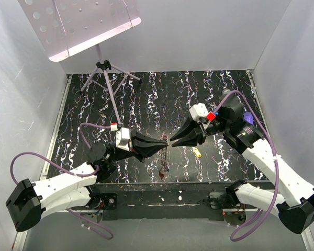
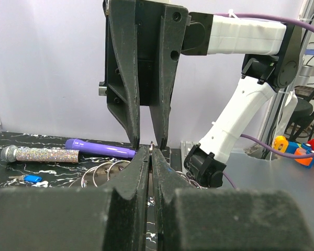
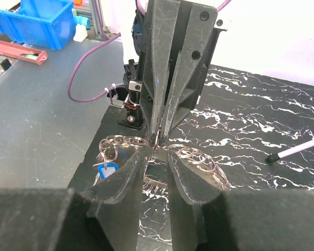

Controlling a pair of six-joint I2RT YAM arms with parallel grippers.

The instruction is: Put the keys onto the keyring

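Note:
My left gripper (image 1: 165, 142) and right gripper (image 1: 172, 141) meet tip to tip above the middle of the black marbled mat. In the left wrist view my left gripper (image 2: 152, 150) is shut on a thin metal keyring (image 2: 153, 147), edge-on between the pads. In the right wrist view my right gripper (image 3: 157, 151) is part open, its tips at that ring. A chain of rings (image 1: 165, 162) hangs below the tips. A blue-headed key (image 3: 105, 170) lies among loose rings (image 3: 199, 157). A yellow-headed key (image 1: 197, 152) lies on the mat.
A purple marker (image 2: 99, 148), a glittery tube (image 2: 42, 155) and another blue key (image 2: 32, 179) lie on the mat behind the rings. A tripod stand (image 1: 107, 70) with a white panel stands at the back left. The mat's near edge (image 1: 162, 183) is just below the grippers.

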